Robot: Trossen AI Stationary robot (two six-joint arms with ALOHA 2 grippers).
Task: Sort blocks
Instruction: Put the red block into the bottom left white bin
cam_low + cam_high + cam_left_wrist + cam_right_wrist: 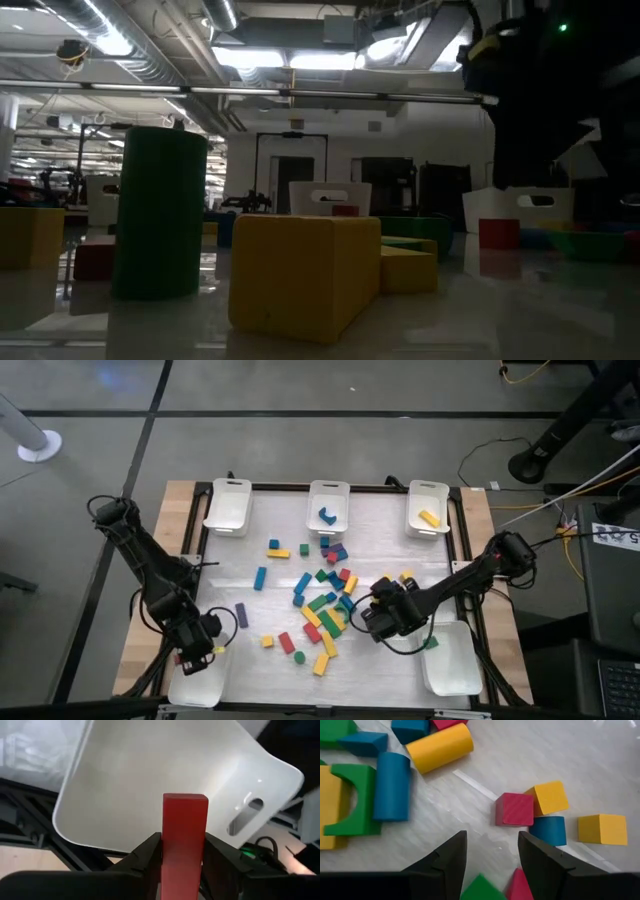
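Between my left fingers stands a red bar, its long axis pointing straight out from the left gripper toward a white tray. The fingers flank it closely on both sides; whether they press it or have just let go I cannot tell. The tray lies directly beyond the bar's free end, so I judge that releasing it here would put it in the tray. From above, this gripper sits at the near left corner, at that tray's edge, and a red end of the bar shows beside the gripper.

My right gripper hovers over the scattered blocks with its fingers apart and nothing between them. Straight ahead of the gap lies a red cube, touching a yellow cube, with a blue piece just beside both. A green tip and a red tip poke in under the fingers, cut off by the picture's edge, so their shapes stay unclear.

Farther off, three trays line the far edge: one looks bare, one holds a blue piece, one a yellow piece. The level view shows dark, looming blocks with the right gripper above them at the upper right, but does not help place the left gripper.
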